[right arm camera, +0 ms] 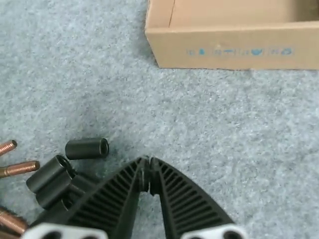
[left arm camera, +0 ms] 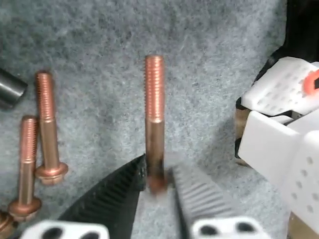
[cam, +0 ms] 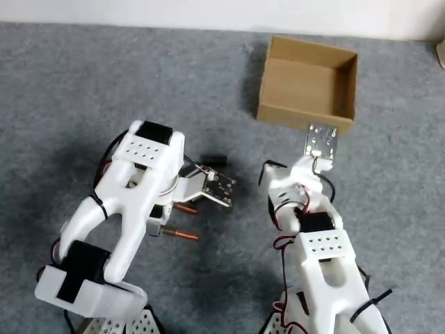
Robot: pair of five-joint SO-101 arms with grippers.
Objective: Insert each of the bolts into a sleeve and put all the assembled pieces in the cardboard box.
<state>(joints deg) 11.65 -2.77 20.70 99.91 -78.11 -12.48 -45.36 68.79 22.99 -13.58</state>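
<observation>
Copper bolt (left arm camera: 154, 99) in left hand (left arm camera: 158, 174); black sleeves (right arm camera: 87, 148) loose; box (cam: 299, 115) open

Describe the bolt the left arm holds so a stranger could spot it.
Find the left gripper above the grey mat. A copper bolt sticks straight out from between its fingers, threads outermost. The other bolts lie loose on the mat beside it.

surf: grey carpet (cam: 62, 83) | far edge: white strip (cam: 139, 10) | light: even

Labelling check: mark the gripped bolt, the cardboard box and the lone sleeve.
gripped bolt (left arm camera: 154, 144), left wrist view, plain shank.
cardboard box (right arm camera: 224, 42), right wrist view, outer wall.
lone sleeve (right arm camera: 85, 148), right wrist view, barrel side.
</observation>
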